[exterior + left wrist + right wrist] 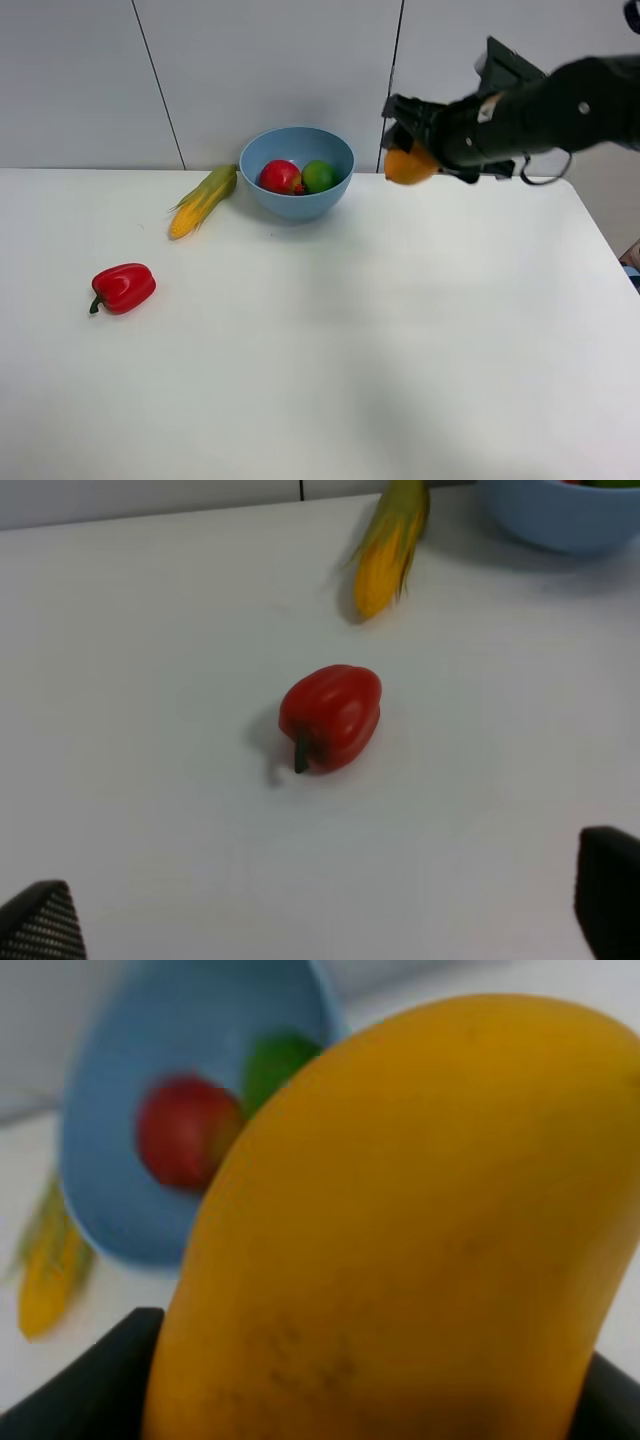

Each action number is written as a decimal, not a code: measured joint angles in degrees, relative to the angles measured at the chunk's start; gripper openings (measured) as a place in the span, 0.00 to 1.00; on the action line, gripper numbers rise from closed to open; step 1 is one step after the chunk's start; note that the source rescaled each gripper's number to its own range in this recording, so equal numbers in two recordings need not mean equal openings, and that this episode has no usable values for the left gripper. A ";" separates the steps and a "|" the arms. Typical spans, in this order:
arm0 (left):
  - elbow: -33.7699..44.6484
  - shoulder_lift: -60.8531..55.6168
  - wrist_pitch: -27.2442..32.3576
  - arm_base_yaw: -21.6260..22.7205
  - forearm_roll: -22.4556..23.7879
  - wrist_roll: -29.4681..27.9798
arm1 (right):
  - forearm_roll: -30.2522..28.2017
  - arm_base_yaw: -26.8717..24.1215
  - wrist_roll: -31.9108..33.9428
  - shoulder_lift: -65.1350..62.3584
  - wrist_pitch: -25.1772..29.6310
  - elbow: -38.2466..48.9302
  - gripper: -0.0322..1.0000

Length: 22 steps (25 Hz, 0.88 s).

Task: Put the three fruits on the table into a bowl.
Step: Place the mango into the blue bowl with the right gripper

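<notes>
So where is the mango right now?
In the exterior high view, the mango is up in the air in the right gripper, just right of the blue bowl.

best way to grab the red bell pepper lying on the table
Come straight down on the glossy red bell pepper and pinch across its broad body. It lies on its side on the white tabletop, green stem pointing sideways, too thin to hold.

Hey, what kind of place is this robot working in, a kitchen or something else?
Probably a lab or test bench, not a kitchen: a plain white table against bare grey wall panels, holding only a few items, such as a blue bowl, a corn cob and a red bell pepper.
</notes>
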 joint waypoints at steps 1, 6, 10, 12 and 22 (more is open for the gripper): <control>0.00 0.00 0.00 0.00 0.00 0.00 | 0.00 0.32 -1.82 2.31 0.00 -3.29 0.03; 0.00 0.00 0.00 0.00 0.00 0.00 | -0.17 2.59 -13.29 16.92 0.12 -21.76 0.03; 0.00 0.00 0.00 0.00 0.00 0.00 | -0.17 4.36 -20.96 29.67 2.90 -34.84 0.03; 0.00 0.00 0.00 0.00 0.00 0.00 | -0.17 4.86 -23.10 34.81 5.37 -40.42 0.04; 0.00 0.00 0.00 0.00 0.00 0.00 | 1.96 5.48 -27.05 40.73 10.82 -47.74 0.98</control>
